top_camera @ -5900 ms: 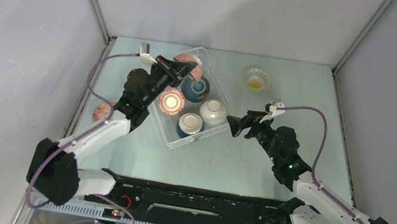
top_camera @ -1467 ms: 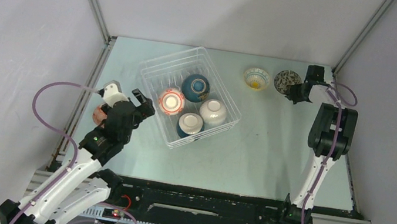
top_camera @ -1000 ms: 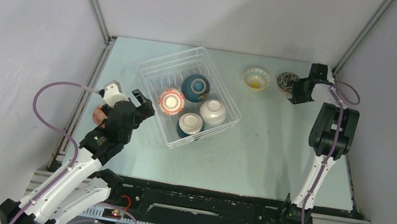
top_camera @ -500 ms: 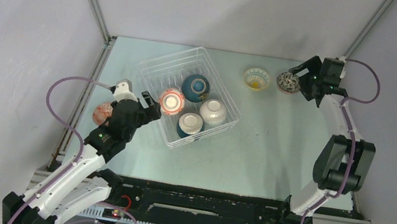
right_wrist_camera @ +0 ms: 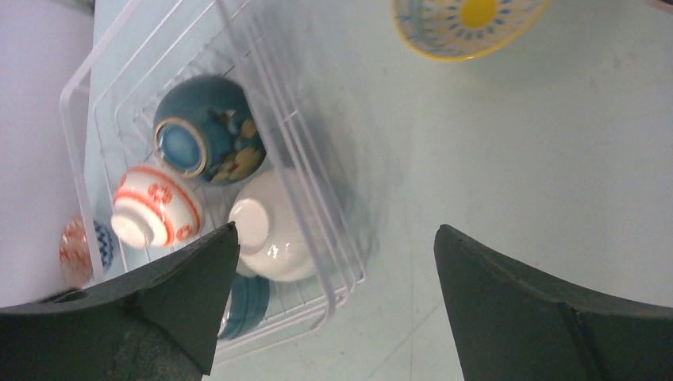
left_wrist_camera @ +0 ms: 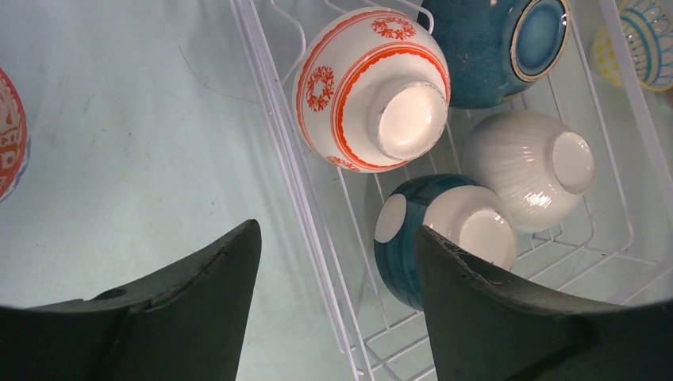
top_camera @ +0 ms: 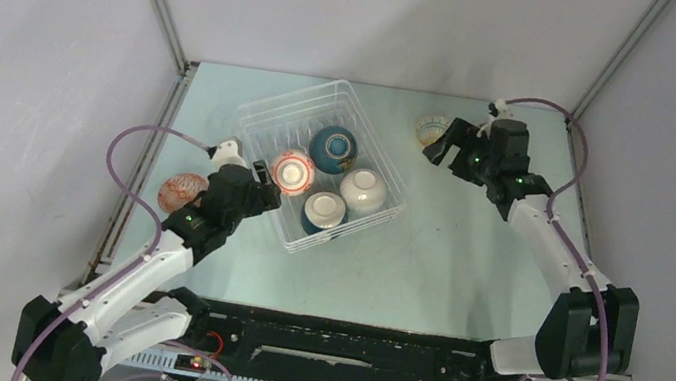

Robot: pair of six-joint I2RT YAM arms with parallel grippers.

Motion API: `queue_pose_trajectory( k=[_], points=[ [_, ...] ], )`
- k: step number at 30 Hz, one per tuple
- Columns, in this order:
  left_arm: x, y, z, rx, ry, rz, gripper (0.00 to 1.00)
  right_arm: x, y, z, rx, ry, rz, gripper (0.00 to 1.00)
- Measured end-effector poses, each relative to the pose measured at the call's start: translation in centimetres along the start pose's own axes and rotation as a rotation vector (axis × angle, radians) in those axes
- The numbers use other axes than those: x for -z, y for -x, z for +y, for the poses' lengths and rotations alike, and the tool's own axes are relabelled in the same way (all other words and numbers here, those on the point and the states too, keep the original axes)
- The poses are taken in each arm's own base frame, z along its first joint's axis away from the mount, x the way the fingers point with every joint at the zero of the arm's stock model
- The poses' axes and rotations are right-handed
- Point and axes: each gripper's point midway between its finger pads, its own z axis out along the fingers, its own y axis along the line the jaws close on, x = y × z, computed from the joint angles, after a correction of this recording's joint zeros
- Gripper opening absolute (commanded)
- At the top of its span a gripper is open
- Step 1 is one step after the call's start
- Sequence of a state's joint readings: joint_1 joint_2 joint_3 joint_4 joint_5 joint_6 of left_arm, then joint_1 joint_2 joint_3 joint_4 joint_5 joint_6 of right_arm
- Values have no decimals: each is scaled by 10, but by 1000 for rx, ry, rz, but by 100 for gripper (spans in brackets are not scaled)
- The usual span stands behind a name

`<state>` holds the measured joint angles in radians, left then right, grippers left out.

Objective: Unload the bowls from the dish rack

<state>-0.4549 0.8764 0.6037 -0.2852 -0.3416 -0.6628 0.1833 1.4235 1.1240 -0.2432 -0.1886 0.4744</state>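
Bowls, four of them, lie upside down in the rack (top_camera: 287, 100): a red-ringed bowl (left_wrist_camera: 369, 87), a dark teal bowl (left_wrist_camera: 492, 48), a white bowl (left_wrist_camera: 528, 167) and a teal-and-white bowl (left_wrist_camera: 428, 230). My left tool (left_wrist_camera: 335, 230) hangs over the rack's near-left wall, fingers apart and holding nothing, with the red-ringed bowl just ahead of it. My right tool (right_wrist_camera: 335, 230) is spread wide and empty over the desk (top_camera: 465, 260) to the right of the rack, near a yellow bowl (right_wrist_camera: 468, 24) standing upright. A red-patterned bowl (top_camera: 180, 192) sits on the desk left of the rack, beside my left arm.
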Motion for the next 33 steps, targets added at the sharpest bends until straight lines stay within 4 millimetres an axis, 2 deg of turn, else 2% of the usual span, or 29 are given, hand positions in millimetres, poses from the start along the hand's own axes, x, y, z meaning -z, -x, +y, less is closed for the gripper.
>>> queue_pose_trajectory(
  k=[4, 8, 13, 17, 19, 23, 30, 33],
  points=[
    [-5, -3, 0, -6, 9, 9, 70, 2, -20, 27, 113, 52, 37, 96],
    [-11, -8, 3, -21, 27, 24, 61, 2, -40, 44, 188, 83, 81, 96],
    [-21, -18, 10, -46, 70, 57, 57, 1, -56, 57, 250, 96, 103, 93],
    [-28, -28, 16, -67, 98, 92, 46, -9, -74, 59, 304, 71, 131, 91],
    [-32, -33, 18, -76, 111, 108, 29, -14, -83, 58, 328, 58, 150, 90],
    [-37, -28, 9, -75, 100, 105, 10, -18, -92, 53, 350, 34, 173, 89],
    [-42, -22, 13, -100, 134, 94, 1, -19, -100, 43, 360, 20, 168, 90],
    [-46, -21, 12, -134, 138, 102, 1, -17, -103, 40, 361, 19, 166, 90]
  ],
)
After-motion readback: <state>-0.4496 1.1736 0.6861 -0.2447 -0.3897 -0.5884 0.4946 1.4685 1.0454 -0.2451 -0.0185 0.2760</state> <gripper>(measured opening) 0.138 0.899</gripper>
